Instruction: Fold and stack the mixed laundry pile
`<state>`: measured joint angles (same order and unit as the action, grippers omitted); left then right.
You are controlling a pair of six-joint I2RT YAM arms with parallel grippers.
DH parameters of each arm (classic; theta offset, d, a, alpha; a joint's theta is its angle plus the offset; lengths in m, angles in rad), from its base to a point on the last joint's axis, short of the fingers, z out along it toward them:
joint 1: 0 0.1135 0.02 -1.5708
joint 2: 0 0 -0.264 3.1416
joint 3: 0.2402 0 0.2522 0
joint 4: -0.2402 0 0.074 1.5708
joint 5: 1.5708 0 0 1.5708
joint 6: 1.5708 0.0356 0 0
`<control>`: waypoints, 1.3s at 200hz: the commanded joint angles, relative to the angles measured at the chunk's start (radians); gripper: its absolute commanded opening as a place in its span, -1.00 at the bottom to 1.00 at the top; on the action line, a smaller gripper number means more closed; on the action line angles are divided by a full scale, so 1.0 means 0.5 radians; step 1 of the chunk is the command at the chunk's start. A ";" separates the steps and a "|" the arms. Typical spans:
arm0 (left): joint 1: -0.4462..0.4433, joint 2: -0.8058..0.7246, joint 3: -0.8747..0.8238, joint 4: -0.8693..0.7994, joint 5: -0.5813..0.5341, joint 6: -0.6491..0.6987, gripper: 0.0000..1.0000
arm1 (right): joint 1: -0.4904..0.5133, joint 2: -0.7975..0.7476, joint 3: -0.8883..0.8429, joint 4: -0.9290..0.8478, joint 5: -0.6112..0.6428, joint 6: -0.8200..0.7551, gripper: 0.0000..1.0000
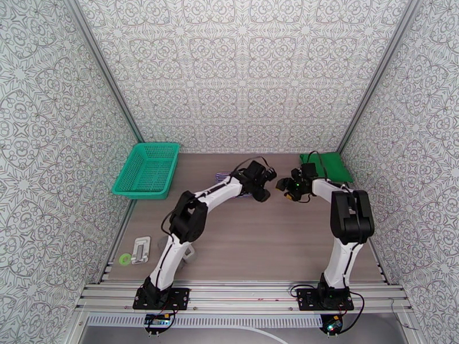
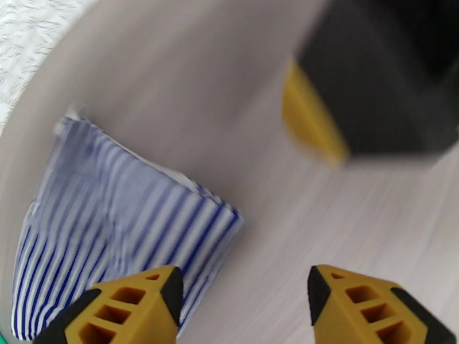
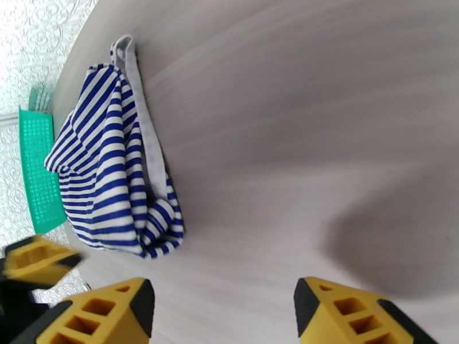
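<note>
The navy-and-white striped top lies crumpled on the table, its white strap edge showing; from above only a bit of it peeks out beside the left arm. The green shirt lies flat at the back right corner. My left gripper hovers open and empty just right of the striped top. My right gripper faces it at close range, open and empty, with the striped top ahead to its left.
A teal mesh basket stands at the back left. A small grey object and a green ring lie near the front left edge. Patterned walls enclose the table on three sides.
</note>
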<state>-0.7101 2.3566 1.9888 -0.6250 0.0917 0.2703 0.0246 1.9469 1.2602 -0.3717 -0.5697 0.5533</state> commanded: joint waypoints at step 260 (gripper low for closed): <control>0.000 -0.116 -0.093 0.263 -0.446 0.691 0.11 | -0.114 -0.277 -0.350 0.335 -0.385 0.323 0.33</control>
<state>-0.7025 2.3680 1.9671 -0.5129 -0.1001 0.5686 -0.0265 1.7954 1.0897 -0.2211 -0.7338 0.7082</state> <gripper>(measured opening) 0.465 0.663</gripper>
